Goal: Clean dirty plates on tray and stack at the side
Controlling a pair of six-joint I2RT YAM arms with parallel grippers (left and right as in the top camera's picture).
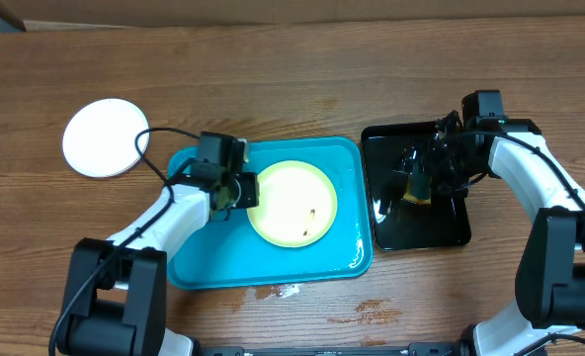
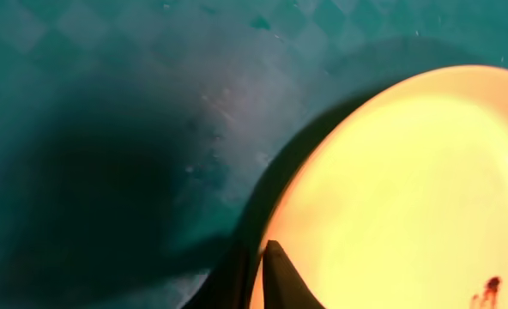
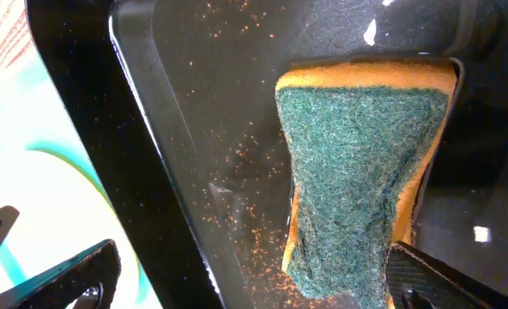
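table [image 1: 292, 59]: carrying everything, filling the overhead view.
tray [image 1: 213, 262]: lying at centre, holding one plate.
black tray [image 1: 441, 232]: sitting just right of it, looking wet and speckled.
yellow plate [image 1: 292, 203]: lying in the tray's right half, showing dark smudges at lower right.
white plate [image 1: 105, 138]: resting on bare wood at upper left.
sponge [image 3: 365, 163]: lying green side up in the black tray.
left claw [image 2: 254, 257]: standing narrow, pinching the yellow plate's left rim.
right claw [image 3: 250, 262]: gaping wide around the sponge, not gripping.
step, judging: steadying the plate for scrubbing; pinching only the rim, leaving its face bare; staying open around the sponge.
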